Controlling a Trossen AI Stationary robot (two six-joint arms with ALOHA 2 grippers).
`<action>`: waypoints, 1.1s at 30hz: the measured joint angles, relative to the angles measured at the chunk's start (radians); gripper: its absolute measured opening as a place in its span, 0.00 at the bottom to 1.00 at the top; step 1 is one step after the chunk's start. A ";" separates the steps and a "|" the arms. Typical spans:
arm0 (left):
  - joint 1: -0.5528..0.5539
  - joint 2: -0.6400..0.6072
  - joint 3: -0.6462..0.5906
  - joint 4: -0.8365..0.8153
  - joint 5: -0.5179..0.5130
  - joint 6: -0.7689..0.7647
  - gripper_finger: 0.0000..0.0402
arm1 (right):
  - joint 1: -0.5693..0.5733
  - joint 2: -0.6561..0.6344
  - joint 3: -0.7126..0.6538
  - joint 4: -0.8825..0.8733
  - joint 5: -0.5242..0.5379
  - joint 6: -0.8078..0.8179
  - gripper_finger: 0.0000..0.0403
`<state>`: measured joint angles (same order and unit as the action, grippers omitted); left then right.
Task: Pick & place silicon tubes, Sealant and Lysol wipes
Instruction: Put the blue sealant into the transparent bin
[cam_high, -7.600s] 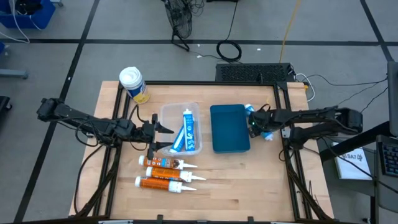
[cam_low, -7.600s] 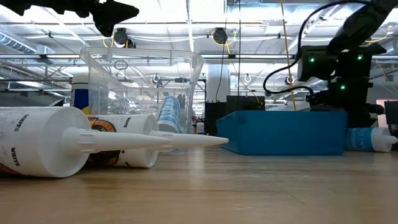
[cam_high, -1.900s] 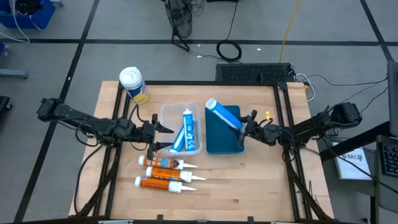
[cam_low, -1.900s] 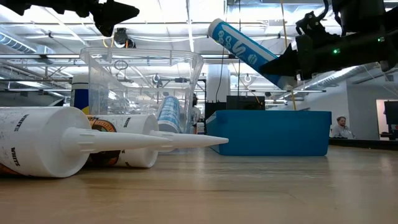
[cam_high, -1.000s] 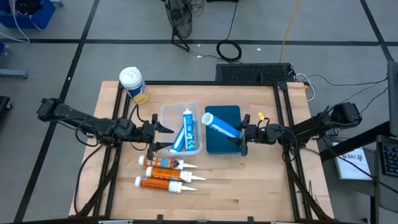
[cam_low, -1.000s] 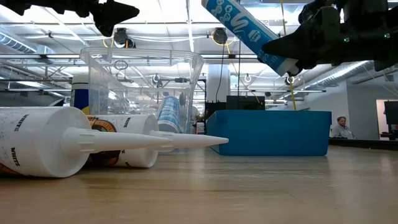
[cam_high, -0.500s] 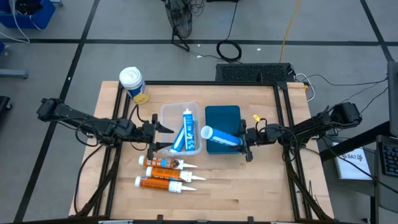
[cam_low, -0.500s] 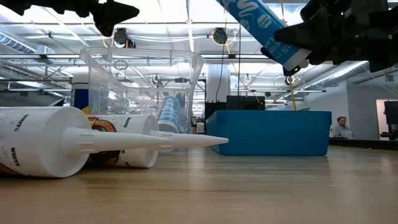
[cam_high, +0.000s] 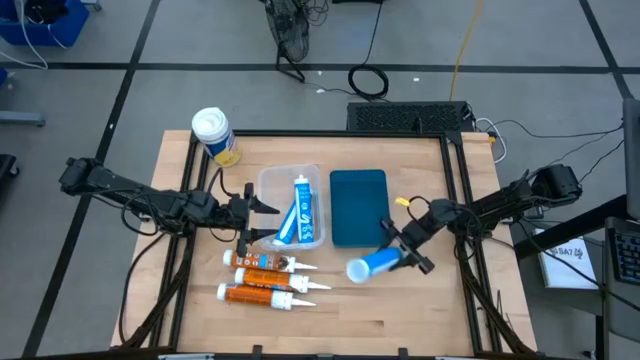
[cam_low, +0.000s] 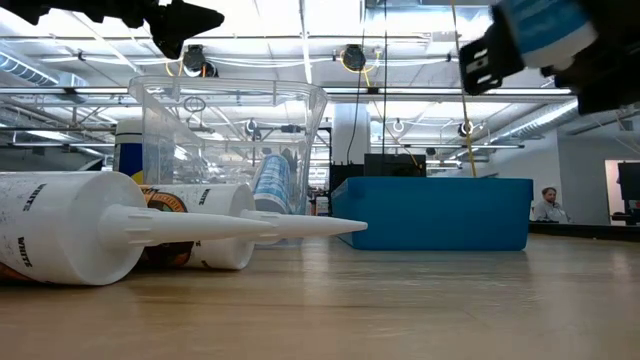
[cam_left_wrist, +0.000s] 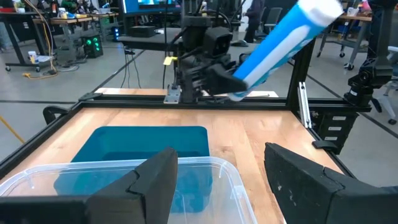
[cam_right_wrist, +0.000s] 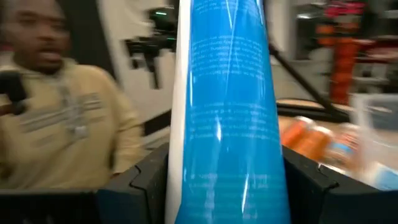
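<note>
My right gripper (cam_high: 405, 250) is shut on a slim blue tube (cam_high: 378, 262) with a white cap (cam_high: 357, 270), held over bare table in front of a blue box (cam_high: 360, 207). Two more blue tubes lie in the clear bin (cam_high: 268, 182). My left gripper (cam_high: 262, 220) hovers open at the bin's left side, holding nothing. Three orange cartridges (cam_high: 262, 278) with white nozzles lie on their sides near the bin. The Lysol wipes (cam_high: 215, 135) stand upright at the far left corner. My right gripper pinches the blue tube's tail end (cam_right_wrist: 227, 180), opposite the cap, between its two fingers (cam_right_wrist: 146, 183). The tube runs along the fingers and sticks out ahead of them toward the near left. It is lifted clear of the table, the cap end (cam_left_wrist: 317, 9) tilted upward.
A person in a tan hoodie (cam_right_wrist: 62, 124) shows beyond the table in the right wrist view. A black mat (cam_high: 410, 115) lies past the far edge. Bare wood (cam_high: 400, 310) stretches along the near right of the table.
My right gripper has shut on the tube, lifted it, turned and moved well toward the near edge. The tube has swung about: its cap end, which pointed over the blue box toward the bin, now points near-left over bare table.
</note>
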<state>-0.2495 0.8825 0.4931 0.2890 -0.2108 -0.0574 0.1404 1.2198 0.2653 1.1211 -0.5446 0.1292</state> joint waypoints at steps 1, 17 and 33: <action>0.000 0.000 0.000 0.000 0.000 0.000 0.60 | 0.004 0.000 0.000 0.008 -0.034 -0.003 0.51; 0.000 0.000 0.000 0.000 0.000 0.000 0.60 | 0.020 0.000 0.000 0.008 0.162 -0.018 0.51; 0.000 0.000 0.000 0.000 0.000 0.000 0.60 | 0.020 0.000 0.000 0.005 0.648 -0.018 0.51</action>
<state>-0.2497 0.8825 0.4931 0.2890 -0.2111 -0.0574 0.1604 1.2198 0.2653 1.1256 0.1037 0.1115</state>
